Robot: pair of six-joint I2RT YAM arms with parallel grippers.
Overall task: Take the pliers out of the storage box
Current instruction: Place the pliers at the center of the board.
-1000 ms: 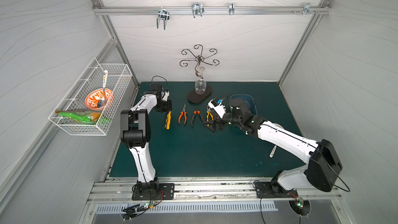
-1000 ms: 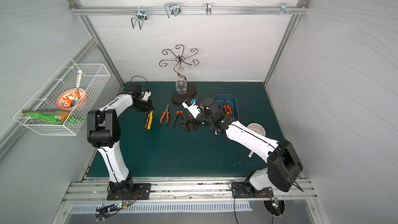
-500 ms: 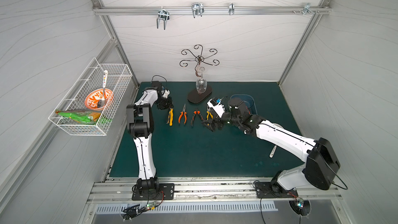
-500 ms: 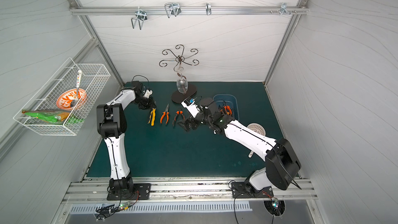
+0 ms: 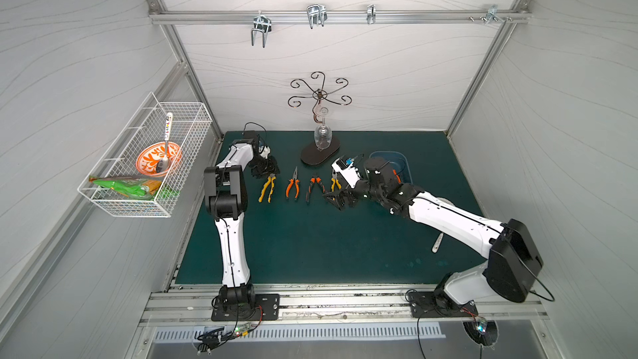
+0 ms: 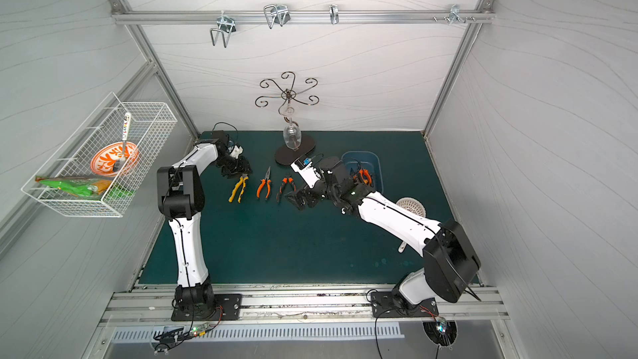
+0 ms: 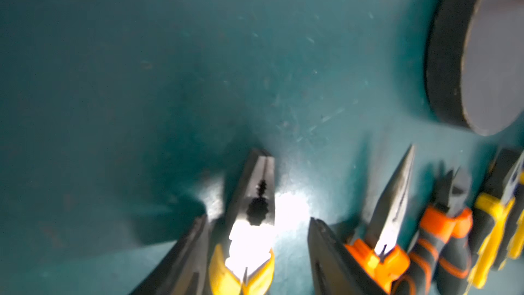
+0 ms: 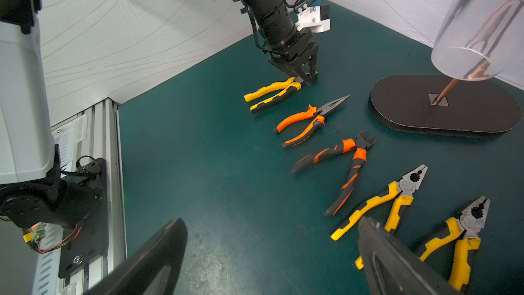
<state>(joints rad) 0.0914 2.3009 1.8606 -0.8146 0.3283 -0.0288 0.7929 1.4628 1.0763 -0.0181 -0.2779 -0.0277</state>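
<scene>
Now | storage box (image 6: 379, 167): orange pliers (image 6: 364, 176) inside | basket (image 6: 152, 122): bowl (image 6: 107, 162), spoon (image 6: 123, 142)

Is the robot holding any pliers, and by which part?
Nothing is held. The left tool stands open around the head of the yellow pliers, which lie on the mat. The right tool is open and empty.

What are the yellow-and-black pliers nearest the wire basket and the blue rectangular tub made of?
Yellow-and-black pliers: bare grey metal head, glinting under light; handles look like matte moulded plastic or rubber. Blue rectangular tub: likely plastic, judging by its smooth walls, rounded corners and even colour.
</scene>
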